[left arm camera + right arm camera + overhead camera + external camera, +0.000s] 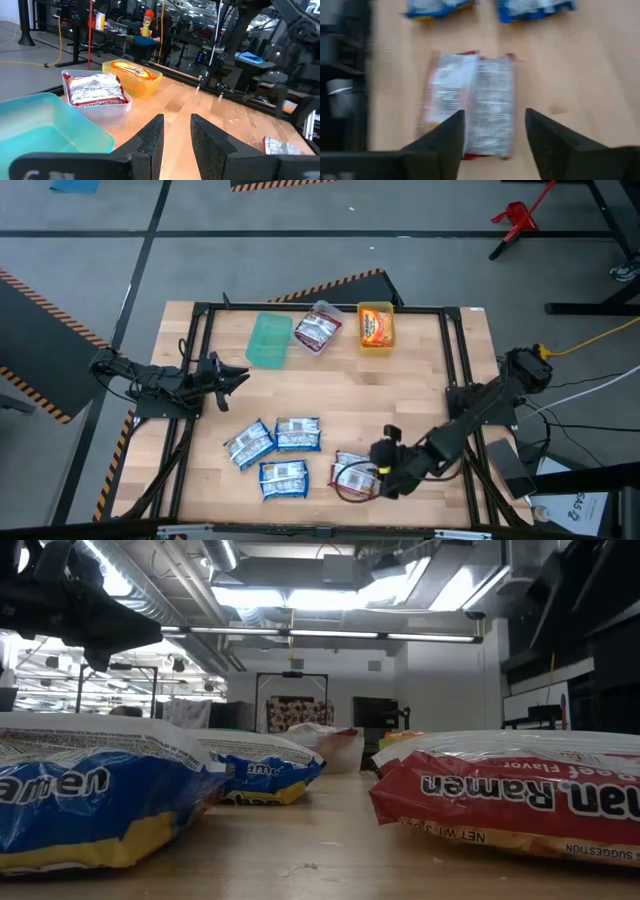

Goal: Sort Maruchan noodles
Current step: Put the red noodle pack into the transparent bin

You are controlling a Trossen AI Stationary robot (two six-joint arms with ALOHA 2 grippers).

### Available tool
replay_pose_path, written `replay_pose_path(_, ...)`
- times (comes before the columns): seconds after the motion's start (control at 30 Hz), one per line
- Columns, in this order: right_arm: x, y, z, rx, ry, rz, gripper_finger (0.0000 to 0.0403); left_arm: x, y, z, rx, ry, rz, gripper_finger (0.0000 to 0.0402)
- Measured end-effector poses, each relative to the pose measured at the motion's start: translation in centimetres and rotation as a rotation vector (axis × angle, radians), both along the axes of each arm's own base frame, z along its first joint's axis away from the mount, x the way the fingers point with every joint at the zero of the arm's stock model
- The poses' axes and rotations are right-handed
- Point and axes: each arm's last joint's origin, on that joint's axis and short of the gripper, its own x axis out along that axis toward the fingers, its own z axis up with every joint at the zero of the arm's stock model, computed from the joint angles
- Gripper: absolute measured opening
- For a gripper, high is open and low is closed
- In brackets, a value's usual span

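Scene: a wooden worktop [400, 395] seen from above, with two dark robot arms, one at each side, and noodle packets being sorted by colour into three bins.

Landmark: the clear bin [319, 330], middle of a row of three at the far edge of the worktop.

Clear bin: holds one red packet [317, 331], back side up.

Green bin [268, 340]: just left of the clear bin; it looks empty.

Yellow bin [376, 326]: just right of the clear bin; holds one orange packet [377, 328].

Blue packets [274, 452]: three of them lie loose on the worktop, well in front of the clear bin and a little to its left, close together.

Loose red packet [352, 473]: lies flat at the near edge, well in front of the clear bin and slightly to its right.

Right gripper [384, 470]: well above the loose red packet, jaws part open; they do not yet appear to grasp it.

Left gripper [238, 376]: waits in front of the green bin, left of the clear bin, jaws parted and holding nothing.

Progress: judging from the layout, two packets are sorted and four remain on the worktop; the loose red one is likely next, bound for the clear bin, and the blue ones probably for the green bin.
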Motion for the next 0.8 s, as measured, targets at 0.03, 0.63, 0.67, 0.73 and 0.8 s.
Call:
replay_pose_path(0.03, 0.0, 0.0, -0.2, -0.016, 0.001, -0.007, 0.0209, 0.0, 0.0, 0.0, -0.007, -0.003, 0.000, 0.0090)
replay_pose_path(0.63, 2.8, 1.9, -4.9, -0.026, -0.062, -0.038, 0.0274, 0.0, 0.0, 0.0, -0.034, -0.013, 0.001, 0.0090)
replay_pose_path(0.67, 2.9, 1.8, -5.3, -0.038, -0.054, -0.040, 0.0274, 0.0, 0.0, 0.0, -0.034, -0.013, 0.000, 0.0090)
replay_pose_path(0.73, 3.1, 2.1, -6.2, -0.029, -0.040, -0.035, 0.0273, 0.0, 0.0, 0.0, -0.034, -0.013, 0.000, 0.0090)
replay_pose_path(0.8, 3.2, 2.2, -7.1, -0.017, -0.012, -0.040, 0.0273, 0.0, 0.0, 0.0, -0.034, -0.012, 0.000, 0.0090)
